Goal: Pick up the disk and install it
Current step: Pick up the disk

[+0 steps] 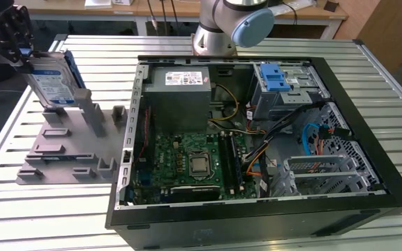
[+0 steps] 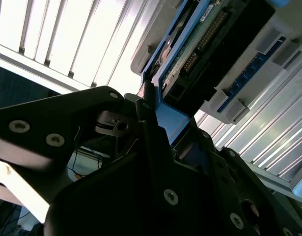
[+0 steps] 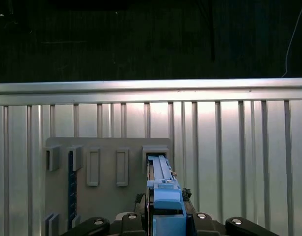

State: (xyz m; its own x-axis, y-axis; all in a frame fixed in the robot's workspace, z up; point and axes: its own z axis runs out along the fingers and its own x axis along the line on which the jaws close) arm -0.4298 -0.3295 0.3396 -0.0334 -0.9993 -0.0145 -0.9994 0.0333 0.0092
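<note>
The disk [image 1: 51, 79] is a silver-grey drive with a white-and-blue label and a blue carrier bracket. It stands upright on edge at the exterior view's far left. Its lower end is level with the upright posts of a grey holder fixture [image 1: 68, 149]. My gripper [image 1: 23, 56] comes from above and is shut on the disk's top edge. In the first wrist view the disk [image 3: 163, 189] runs from my gripper [image 3: 165, 221] down toward a slot of the fixture [image 3: 109, 150]. In the second wrist view the black fingers [image 2: 151, 142] clamp the blue bracket of the disk [image 2: 190, 54].
An open black computer case [image 1: 368, 157] lies on the slatted metal table [image 1: 61, 209], to the right of the fixture in the exterior view. Inside it are a motherboard [image 1: 187, 162], a grey box with a white sticker [image 1: 180, 99] and a silver cage with a blue latch [image 1: 279, 78]. The arm's base [image 1: 219, 31] stands behind the case.
</note>
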